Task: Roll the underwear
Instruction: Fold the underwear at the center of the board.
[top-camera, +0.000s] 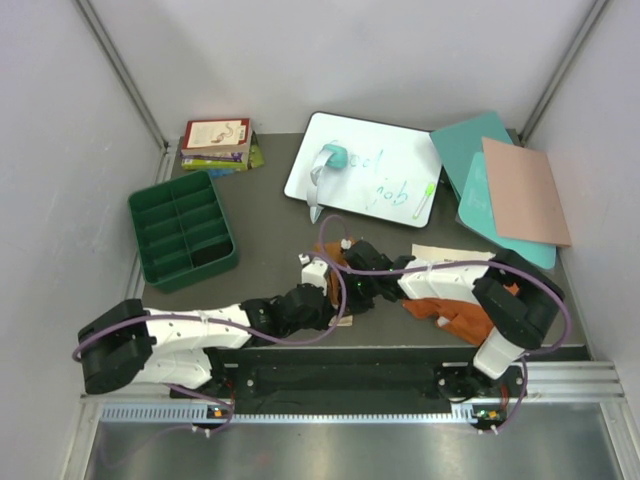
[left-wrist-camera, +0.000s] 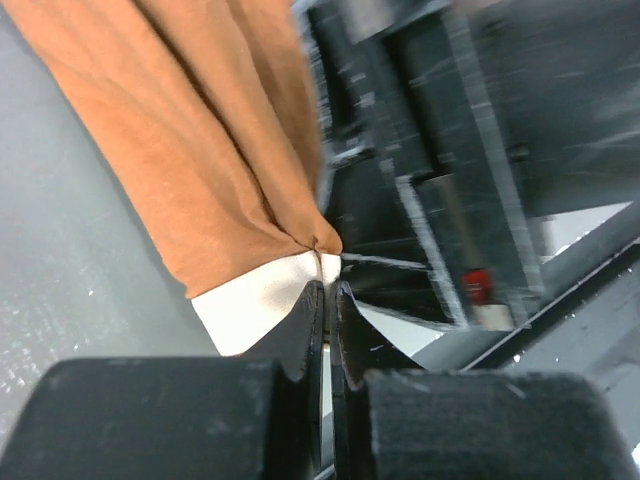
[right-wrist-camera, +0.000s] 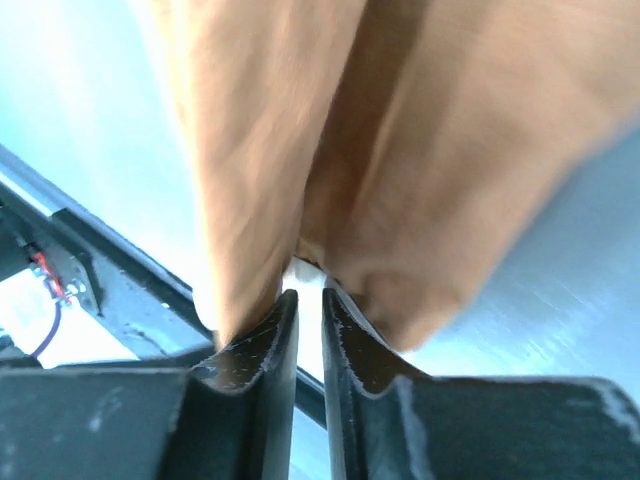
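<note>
- The rust-orange briefs (top-camera: 455, 312) sit bunched at the near middle of the counter (top-camera: 270, 215), partly under the right arm.
- The left jaws are together, clamped on a corner of the cream waistband (left-wrist-camera: 250, 305).
- The right jaws stand a narrow slit apart with orange cloth gathered at their tips; we cannot tell whether they grip it.
- We judge that a loose right hold could let the cloth slide out and any roll sag open.
- The thin left pinch may pull free if either arm tugs.

rust-orange briefs (right-wrist-camera: 430, 150) blurred (right wrist), cropped
</note>
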